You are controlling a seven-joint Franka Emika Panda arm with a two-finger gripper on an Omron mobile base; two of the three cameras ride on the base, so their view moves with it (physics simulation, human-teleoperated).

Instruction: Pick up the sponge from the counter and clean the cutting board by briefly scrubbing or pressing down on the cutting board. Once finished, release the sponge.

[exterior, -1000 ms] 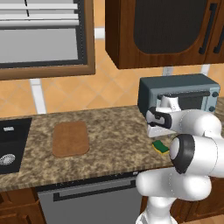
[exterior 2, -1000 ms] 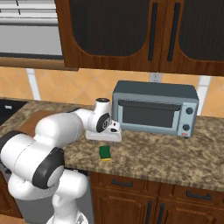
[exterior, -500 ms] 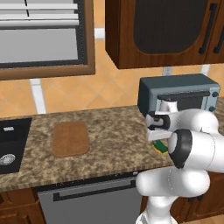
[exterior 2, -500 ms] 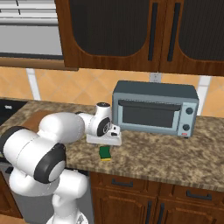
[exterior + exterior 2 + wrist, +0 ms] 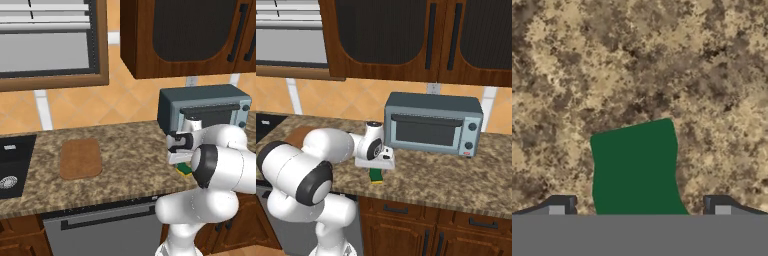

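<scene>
Two things lay well apart on the counter (image 5: 125, 160) in the left base view — the cutting board (image 5: 80, 159) at nine o'clock, the sponge (image 5: 186, 170) at three, partly hidden under the gripper (image 5: 179, 159). A toaster oven (image 5: 202, 107) stood behind. In the right base view the gripper (image 5: 375, 166) hung just above the sponge (image 5: 376, 176), near the counter's (image 5: 456, 180) front edge. In the hand view the sponge's (image 5: 636, 170) green top lay at six o'clock between the two fingertips (image 5: 559, 206) — spread wide either side, holding nothing.
</scene>
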